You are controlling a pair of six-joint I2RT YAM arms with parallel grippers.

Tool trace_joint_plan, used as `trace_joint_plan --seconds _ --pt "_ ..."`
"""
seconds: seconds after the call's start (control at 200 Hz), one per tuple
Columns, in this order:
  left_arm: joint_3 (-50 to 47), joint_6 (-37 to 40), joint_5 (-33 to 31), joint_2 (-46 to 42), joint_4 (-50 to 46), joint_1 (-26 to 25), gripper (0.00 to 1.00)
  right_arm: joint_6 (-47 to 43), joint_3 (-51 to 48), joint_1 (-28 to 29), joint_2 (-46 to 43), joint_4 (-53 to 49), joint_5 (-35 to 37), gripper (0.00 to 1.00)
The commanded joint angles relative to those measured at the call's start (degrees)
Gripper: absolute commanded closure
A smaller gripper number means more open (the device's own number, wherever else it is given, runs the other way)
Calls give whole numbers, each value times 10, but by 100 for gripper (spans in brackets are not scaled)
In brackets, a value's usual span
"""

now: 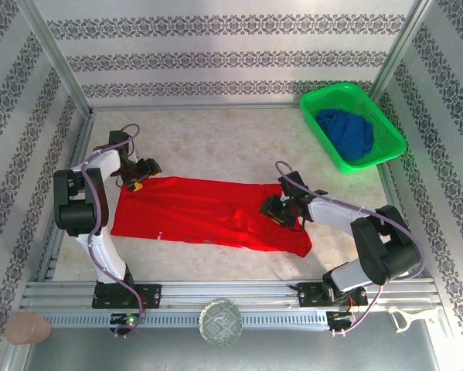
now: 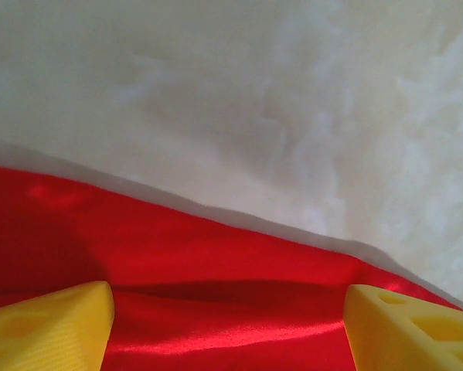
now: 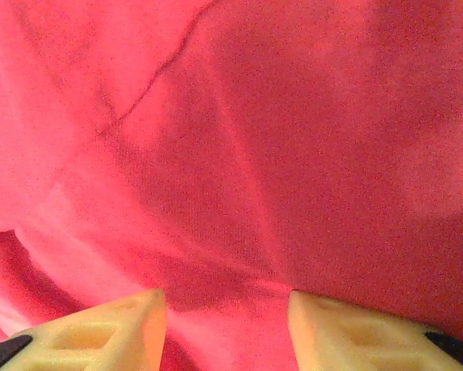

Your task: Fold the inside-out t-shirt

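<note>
The red t-shirt (image 1: 208, 212) lies beneath both jaws. The left jaws stand released astride its edge, bare worktop (image 2: 254, 116) just ahead; the right jaws are parted over a crease (nothing pinched). Both should bite the cloth fully before lifting together.

Red t-shirt (image 1: 208, 212): soft wrinkled cloth, satiny sheen close up. Surface (image 1: 216, 139): pale, mottled, matt. Basket (image 1: 311, 110) at 2 o'clock: glossy green plastic mesh, w/ blue cloth garment (image 1: 348, 131). Rails (image 1: 231, 292) at 6 o'clock: brushed metal. Left gripper (image 2: 228, 340) fingers (image 2: 53, 332): matt yellow plastic.
</note>
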Motion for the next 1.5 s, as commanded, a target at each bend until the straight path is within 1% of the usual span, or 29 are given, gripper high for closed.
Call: trace_joint_plan --seconds 0.0,0.06,0.125,0.16,0.24,0.32,0.39,0.44,0.505,0.585,0.675,0.754,0.929,1.089,1.224,1.344,1.444,1.499 --pt "5 30 1 18 12 0 22 6 -1 -44 6 -58 94 51" --pt "12 32 9 23 11 -6 22 -5 0 -72 -4 -79 109 50" --pt "18 34 11 27 8 -17 22 -18 4 -98 -16 -81 104 49" --pt "22 34 13 29 8 -23 22 -33 14 -105 -22 -87 98 48" --pt "30 30 21 31 7 -31 22 -68 53 -121 -35 -109 58 46" --pt "44 25 30 27 4 -32 22 -87 88 -126 -79 -142 58 44" --pt "65 26 35 22 -8 -32 22 -87 101 -139 -122 -160 85 38" --pt "83 28 37 18 -18 -32 22 -91 109 -159 -135 -178 100 31" --pt "102 31 35 10 -31 -32 22 -100 114 -185 -131 -194 105 24" --pt "116 33 28 1 -47 -30 21 -108 116 -200 -109 -199 106 18" --pt "117 36 7 -12 -62 -28 21 -116 115 -203 -69 -195 92 15" --pt "108 36 -6 -20 -65 -24 21 -118 110 -202 -30 -181 77 15" --pt "80 31 0 -31 -55 -14 21 -103 87 -190 23 -136 39 14" --pt "65 24 4 -33 -42 -11 21 -80 74 -151 47 -112 18 14" --pt "56 21 6 -34 -36 -10 21 -48 52 -103 43 -87 13 16" --pt "49 19 6 -32 -29 -9 21 -16 21 -77 31 -64 21 25" --pt "44 19 5 -31 -27 -8 21 1 4 -66 15 -58 40 35" --pt "41 19 2 -31 -25 -7 21 7 -2 -62 4 -57 50 39"
